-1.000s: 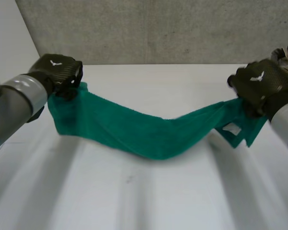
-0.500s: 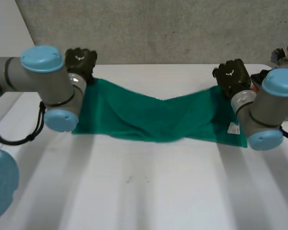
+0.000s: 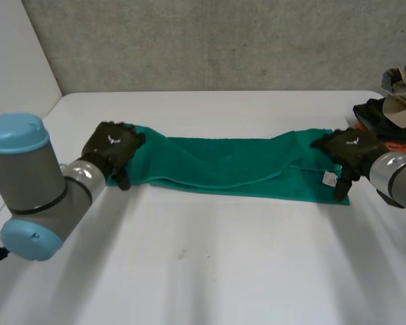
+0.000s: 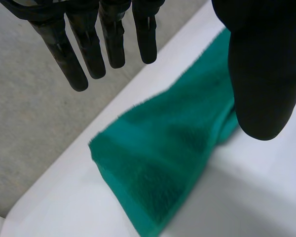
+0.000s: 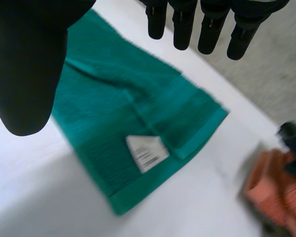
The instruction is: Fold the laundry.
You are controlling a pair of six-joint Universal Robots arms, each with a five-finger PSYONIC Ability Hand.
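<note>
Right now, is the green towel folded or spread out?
Folded lengthwise: on the green towel, an upper layer's edge runs across the lower layer.

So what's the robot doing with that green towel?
It is folding laundry. The green terry towel lies on the white table as a long strip, doubled over lengthwise. The robot's black left hand is at one end and its black right hand at the other, near the small white label. Both hands have straight fingers and grip nothing. A pile of other clothes waits on the robot's right.
</note>
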